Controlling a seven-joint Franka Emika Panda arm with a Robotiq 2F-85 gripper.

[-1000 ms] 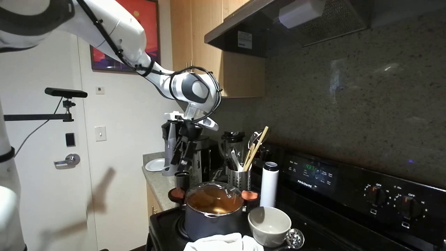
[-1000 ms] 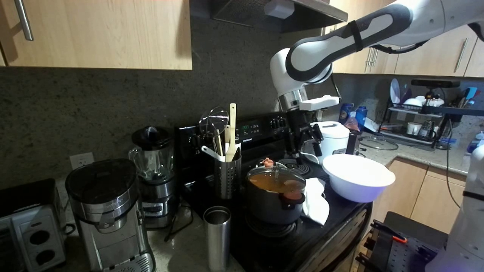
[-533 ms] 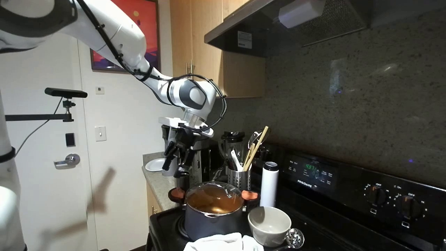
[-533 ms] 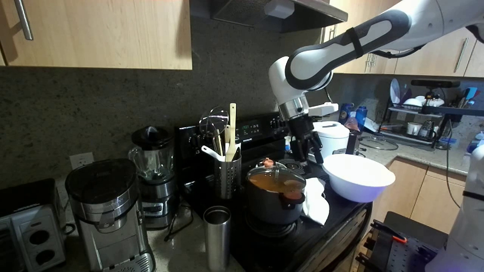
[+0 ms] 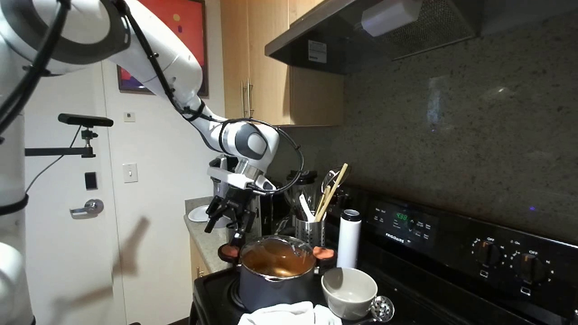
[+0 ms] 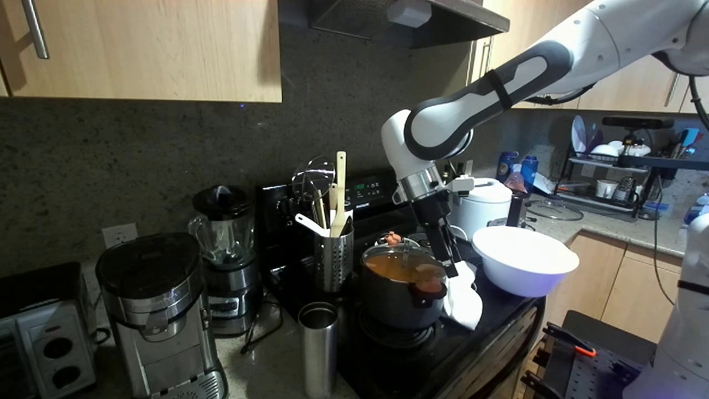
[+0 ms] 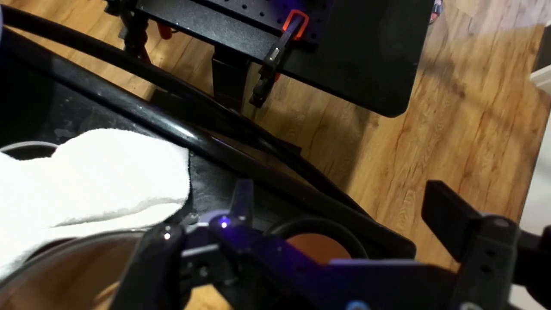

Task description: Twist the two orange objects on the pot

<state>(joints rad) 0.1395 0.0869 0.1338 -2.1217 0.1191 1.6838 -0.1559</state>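
Pincer point(image 7: 339, 189) spread wide, empty | in an exterior view: near left orange piece point(image 5: 230, 250) | right orange piece point(image 5: 323, 253) across pot point(image 5: 276, 291)

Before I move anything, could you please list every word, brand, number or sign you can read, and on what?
"FRIGIDAIRE": black stove control panel.
"438": green digits on that panel.
"OFF": above the two nearer round black knobs.
"On": between those knobs.
Too small or blurred: white label on the dark range hood; other knob and button text; mark on white square wall plate, perhaps "B".

White cloth point(image 6: 463, 303), large white bowl point(image 6: 525, 261), blender point(image 6: 226, 246), silver tumbler point(image 6: 319, 354)
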